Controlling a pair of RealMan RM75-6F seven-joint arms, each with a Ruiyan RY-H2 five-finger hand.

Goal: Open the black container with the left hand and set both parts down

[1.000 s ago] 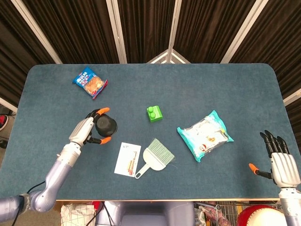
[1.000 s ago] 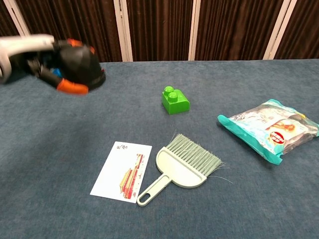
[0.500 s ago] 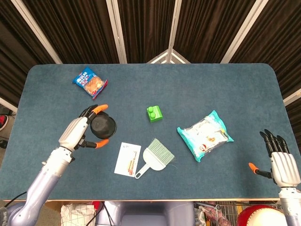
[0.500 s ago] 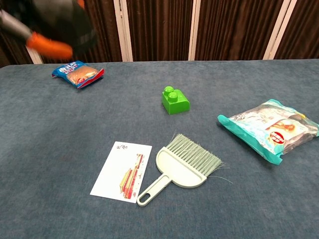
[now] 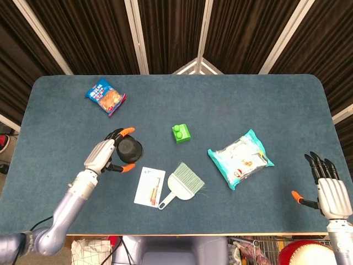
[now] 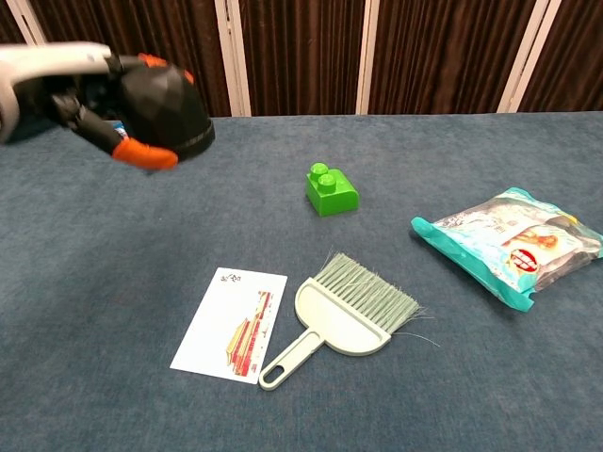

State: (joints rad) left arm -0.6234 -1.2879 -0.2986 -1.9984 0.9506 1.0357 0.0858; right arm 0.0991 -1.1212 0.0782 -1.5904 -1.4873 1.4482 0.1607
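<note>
From the head view, the left hand [image 5: 105,156] sits at about nine o'clock from the middle of the blue table [image 5: 248,105], and its fingers are wrapped around the black container [image 5: 129,148]. One orange fingertip lies over the far side of the container and another orange fingertip under its near side, so the container is grasped between them. The container is above the table, a little to eleven o'clock of the white card [image 5: 150,186]. Just beside the card, at three o'clock from it, lies the small brush (its handle points toward the near edge). The green block [image 5: 181,133] stands near the table centre. At three o'clock from the block, well apart, lies the teal snack bag [image 5: 240,158]. The blue snack packet [image 5: 106,96] is at eleven o'clock, near the far left corner. The right hand [image 5: 329,190] is at four o'clock, by the near right corner of the table, fingers straight and spread, holding nothing.

From the chest view, the left hand [image 6: 75,99] comes in at ten o'clock, held above the table, and the black container [image 6: 162,108] is gripped in it, tilted, with an orange fingertip under its lower rim. I cannot tell whether the lid is separated from the body. The green block [image 6: 331,189], the card [image 6: 232,322], the brush and the teal bag [image 6: 511,241] all rest on the cloth. The right hand does not show here.
</note>
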